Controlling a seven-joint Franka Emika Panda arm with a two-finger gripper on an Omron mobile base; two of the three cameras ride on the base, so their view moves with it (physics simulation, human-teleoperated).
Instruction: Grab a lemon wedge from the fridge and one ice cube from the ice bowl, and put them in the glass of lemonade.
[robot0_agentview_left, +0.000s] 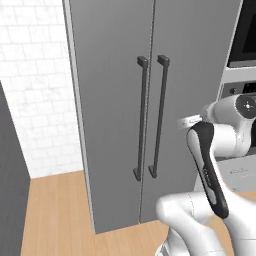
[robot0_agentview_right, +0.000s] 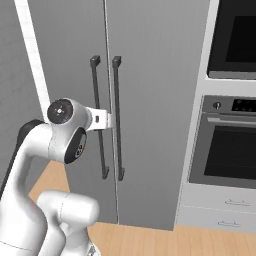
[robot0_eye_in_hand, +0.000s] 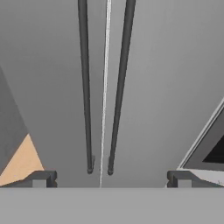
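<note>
Fridge shut, both doors flush; lemon wedge presumably inside, out of sight. Two dark bar handles running vertically either side of the centre seam: left handle, right handle. Fingers spread wide, holding nothing, pointed at the doors and straddling both handles plus the seam (tips well outboard of either bar). Handles straight ahead of the fingers, not yet touched; long axis up-down in the room. In the right base view, hand just short of the handles at mid-height. Likely next: shift sideways to centre on one bar, then close. Oven to the right of the fridge.
</note>
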